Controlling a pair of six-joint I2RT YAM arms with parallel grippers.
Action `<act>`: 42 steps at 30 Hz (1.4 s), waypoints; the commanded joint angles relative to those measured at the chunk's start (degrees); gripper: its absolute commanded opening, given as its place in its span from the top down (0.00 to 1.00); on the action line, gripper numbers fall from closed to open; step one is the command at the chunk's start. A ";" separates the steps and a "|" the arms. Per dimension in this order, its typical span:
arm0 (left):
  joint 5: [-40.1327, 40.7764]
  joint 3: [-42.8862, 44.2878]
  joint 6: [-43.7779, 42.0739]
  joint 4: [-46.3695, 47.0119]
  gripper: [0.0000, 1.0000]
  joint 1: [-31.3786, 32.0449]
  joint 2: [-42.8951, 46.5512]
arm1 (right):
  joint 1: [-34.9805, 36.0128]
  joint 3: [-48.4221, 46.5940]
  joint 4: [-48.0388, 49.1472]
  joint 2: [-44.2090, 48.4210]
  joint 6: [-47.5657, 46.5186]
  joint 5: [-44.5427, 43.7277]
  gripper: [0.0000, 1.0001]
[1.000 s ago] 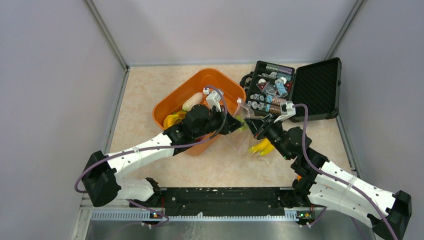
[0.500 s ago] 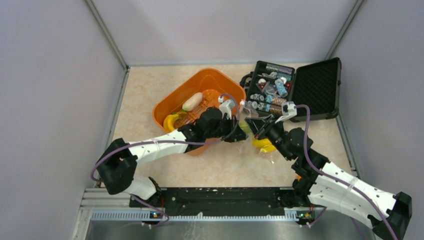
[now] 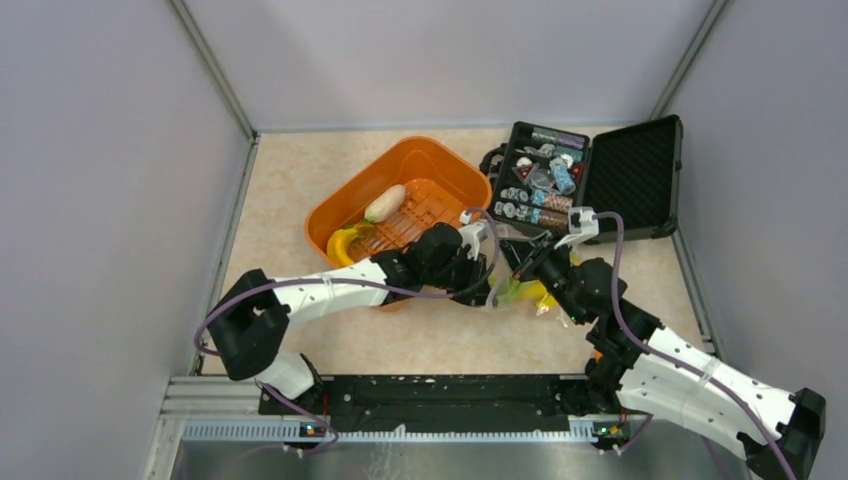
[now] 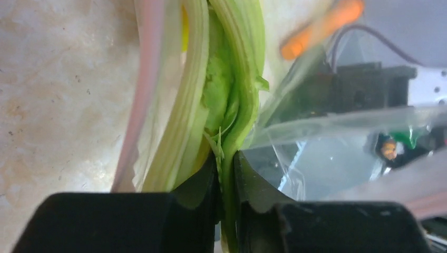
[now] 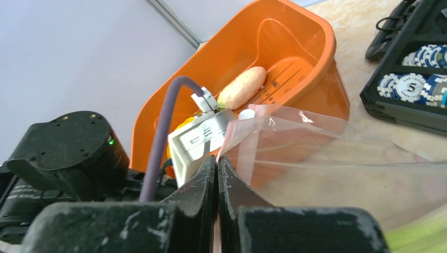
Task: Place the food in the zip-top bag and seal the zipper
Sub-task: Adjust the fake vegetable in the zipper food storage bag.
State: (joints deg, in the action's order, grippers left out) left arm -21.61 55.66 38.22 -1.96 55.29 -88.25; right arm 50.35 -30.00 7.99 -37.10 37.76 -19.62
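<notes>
Beige marbled desk point(image 3: 290, 180) fills the floor of a grey-walled booth, and both arms reach to its middle. Out there the jaws of the left gripper point(image 4: 225, 158) are clamped on the green stalks point(image 4: 226, 79), nipping their lower end so that the pale ribs and a darker leafy core rise straight out from between the black fingers. Along the left side of the stalks in the left wrist view runs the pinkish zipper point(image 4: 139, 79), and on their right lies clear crinkled film of the zip-top bag point(image 4: 327, 153), so the stalks sit at the bag's mouth. Facing them, the jaws of the right gripper point(image 5: 217, 161) are pressed together on the bag's edge, with the pink strip climbing out from between the tips and the clear wall spreading away to the right. Seen from above, the two grippers nearly meet tip to tip just off the near right corner of the basket, with the bag hanging from the right one between and under them. Yellow bananas point(image 3: 533, 293) show through the film beside the right gripper. Behind the left arm stands the orange slotted basket point(image 3: 440, 160), which holds the whitish piece point(image 3: 385, 203) and a yellow piece point(image 3: 345, 243). To the right rear lies the open black case point(image 3: 635, 180), its foam lid laid back and its tray full of poker chips point(image 5: 411, 87) and small trinkets.
</notes>
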 commanded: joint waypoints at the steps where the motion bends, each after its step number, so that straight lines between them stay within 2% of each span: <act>1: 1.60 -0.73 -4.91 -4.54 0.78 0.61 5.80 | 0.04 -2.39 1.03 1.21 1.75 -5.03 1.00; 8: 7.66 4.67 -10.53 -13.67 0.36 0.50 11.61 | 0.02 0.69 1.58 3.12 3.33 -5.69 1.00; 12: 7.33 6.48 -12.28 -15.78 0.27 0.51 12.95 | 0.01 0.19 1.29 2.18 2.35 -3.86 1.00; 16: 7.64 8.04 -13.99 -16.69 0.22 0.52 16.41 | 0.02 0.14 0.86 1.36 2.32 -2.75 1.00; 19: 10.66 8.64 -14.82 -17.17 0.15 0.52 19.96 | 0.01 0.61 1.27 1.21 2.59 -2.19 1.00; 23: 17.72 8.35 -16.59 -18.85 0.11 0.44 23.32 | 0.01 0.91 2.12 1.25 2.74 -1.66 1.00; 27: 23.82 6.55 -14.88 -19.66 0.09 -0.01 24.06 | 0.01 0.97 2.66 1.32 2.72 -1.06 1.00; 29: 23.46 5.47 -14.22 -19.52 0.12 -0.18 23.28 | 0.01 0.93 2.84 1.52 2.83 -0.86 1.00; 32: 22.50 4.31 -12.65 -19.15 0.22 -0.18 21.82 | 0.01 1.44 3.86 2.59 2.86 -0.49 1.00; 37: 13.52 2.72 -14.07 -13.99 0.20 -0.18 21.14 | 0.01 1.39 3.32 3.93 2.68 -0.93 1.00; 39: 12.93 3.71 -14.70 -14.22 0.19 -0.18 19.82 | 0.01 1.52 3.38 4.12 2.59 -0.55 1.00; 41: 13.82 5.39 -14.35 -16.82 0.24 -0.18 19.27 | 0.04 1.50 3.37 4.23 2.42 -0.10 1.00; 42: 12.13 4.76 -14.94 -14.58 0.25 -0.18 19.87 | 0.00 1.39 3.10 4.19 2.34 -0.03 1.00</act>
State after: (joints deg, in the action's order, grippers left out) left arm -6.00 58.81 24.32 -20.25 55.18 -68.55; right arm 50.39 -28.10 8.12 -33.76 40.23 -20.80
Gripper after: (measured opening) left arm 0.767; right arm 0.004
